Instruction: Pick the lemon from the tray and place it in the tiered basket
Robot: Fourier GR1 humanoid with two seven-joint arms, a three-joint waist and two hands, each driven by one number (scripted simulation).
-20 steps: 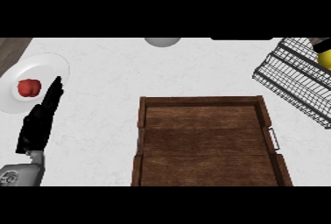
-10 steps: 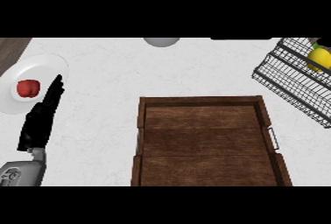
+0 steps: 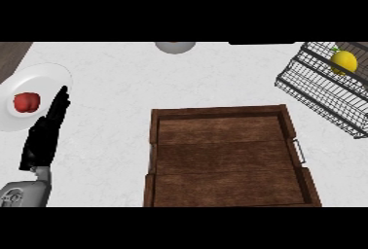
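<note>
A yellow lemon (image 3: pixel 343 61) lies inside the black wire tiered basket (image 3: pixel 316 92) at the upper right. The brown wooden tray (image 3: pixel 226 155) fills the middle of the counter and holds nothing. My left hand (image 3: pixel 45 133) rests at the left edge with straight fingers pointing up, beside the white plate; it holds nothing. No part of my right hand or forearm shows.
A white plate (image 3: pixel 43 80) at the far left carries a red fruit (image 3: pixel 27 102). A grey round object (image 3: pixel 175 46) sits at the counter's far edge. A metal handle (image 3: pixel 298 151) sticks out on the tray's right side.
The view has shifted slightly to the right, so the basket and lemon show more fully. The left hand and the tray have not moved on the counter.
</note>
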